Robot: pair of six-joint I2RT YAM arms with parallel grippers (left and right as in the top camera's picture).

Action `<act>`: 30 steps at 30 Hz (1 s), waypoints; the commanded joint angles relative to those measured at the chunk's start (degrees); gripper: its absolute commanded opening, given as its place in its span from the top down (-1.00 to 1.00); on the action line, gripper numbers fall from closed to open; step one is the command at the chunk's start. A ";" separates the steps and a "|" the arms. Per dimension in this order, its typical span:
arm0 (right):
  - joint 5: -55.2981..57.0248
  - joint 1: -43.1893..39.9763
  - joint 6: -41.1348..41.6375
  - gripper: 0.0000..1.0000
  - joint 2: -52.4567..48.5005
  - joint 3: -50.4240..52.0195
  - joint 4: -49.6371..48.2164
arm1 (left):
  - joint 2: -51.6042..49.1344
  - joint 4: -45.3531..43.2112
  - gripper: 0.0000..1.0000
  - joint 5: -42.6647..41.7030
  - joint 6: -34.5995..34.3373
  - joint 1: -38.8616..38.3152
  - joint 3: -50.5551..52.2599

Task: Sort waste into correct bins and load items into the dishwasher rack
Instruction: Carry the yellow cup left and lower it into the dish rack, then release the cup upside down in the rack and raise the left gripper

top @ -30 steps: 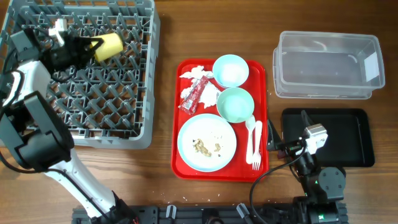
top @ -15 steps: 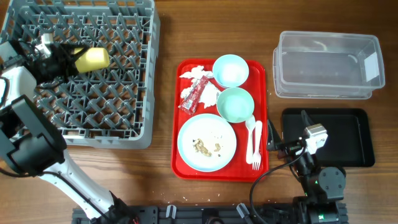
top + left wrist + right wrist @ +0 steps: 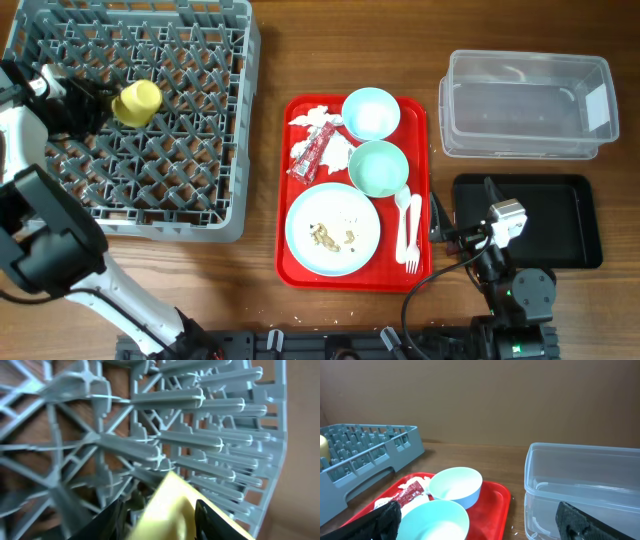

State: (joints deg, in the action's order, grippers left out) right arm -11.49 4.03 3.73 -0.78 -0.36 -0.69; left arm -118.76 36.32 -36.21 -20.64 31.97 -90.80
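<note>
My left gripper (image 3: 100,102) is closing on the small yellow cup (image 3: 137,102), which rests on the pegs of the grey dishwasher rack (image 3: 243,120), upper left part. In the left wrist view the cup (image 3: 170,510) fills the space between my fingers (image 3: 160,522). My right gripper (image 3: 441,228) is open and empty beside the red tray (image 3: 425,150). On that tray are the pale blue plate (image 3: 345,215) with food scraps (image 3: 325,237), the blue bowl (image 3: 370,112), the green bowl (image 3: 378,168), white napkins (image 3: 312,115), a red-and-white wrapper (image 3: 312,155), and the fork (image 3: 411,240) and spoon (image 3: 402,212).
The clear tub (image 3: 527,105) stands at the back right, and the black tray (image 3: 560,220) lies in front of it under the right arm. The right wrist view shows the blue bowl (image 3: 456,487), the green bowl (image 3: 432,520), the tub (image 3: 585,485) and the rack (image 3: 365,455).
My left gripper has moved left across the rack with the yellow cup, and the cup has turned from lying sideways to facing the camera. The right arm has not moved.
</note>
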 commanded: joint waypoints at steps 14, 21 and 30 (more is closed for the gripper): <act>0.50 -0.15 -0.59 -0.99 0.13 0.07 -0.15 | 15.87 3.34 0.92 7.63 3.78 -9.38 1.31; 0.50 -0.15 -0.59 -0.99 0.13 0.07 -0.15 | 14.25 3.63 0.92 31.45 6.73 -19.47 1.33; 0.50 -0.15 -0.59 -0.99 0.13 0.07 -0.15 | 10.38 3.87 0.92 32.63 6.78 -19.50 1.33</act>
State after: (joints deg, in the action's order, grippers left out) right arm -11.49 4.03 3.73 -0.78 -0.36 -0.69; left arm -105.93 40.10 -5.43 -15.09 12.38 -89.82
